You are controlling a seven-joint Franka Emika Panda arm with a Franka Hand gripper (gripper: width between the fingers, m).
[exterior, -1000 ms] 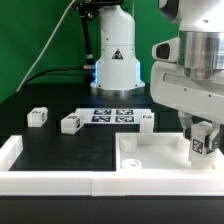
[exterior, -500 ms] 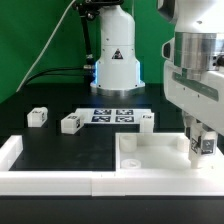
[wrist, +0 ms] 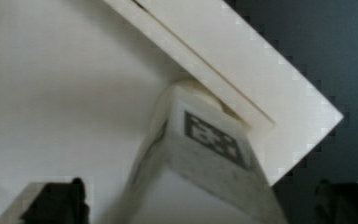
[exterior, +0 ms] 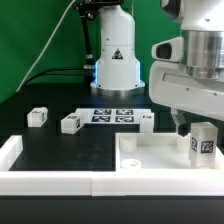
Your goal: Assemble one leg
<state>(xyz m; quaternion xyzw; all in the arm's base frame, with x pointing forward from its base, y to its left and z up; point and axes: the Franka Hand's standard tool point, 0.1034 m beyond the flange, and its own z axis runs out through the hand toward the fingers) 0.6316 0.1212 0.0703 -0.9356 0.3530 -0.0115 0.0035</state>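
we see the leg point(exterior: 204, 143) upright on the white panel point(exterior: 150, 158) — gripper point(exterior: 183, 122) above it, fingers spread, holding nothing.

White leg point(exterior: 203, 142) bears a black-and-white tag; the panel point(exterior: 150, 157) looks plain white.

The white arm is seen reaching in from the exterior view's right, wrist held vertical. The gripper point(exterior: 192, 124) is pointed straight down and poised low. Its dark fingertips point(wrist: 55, 200) are spread wide apart, and nothing is clamped between them in the wrist view.
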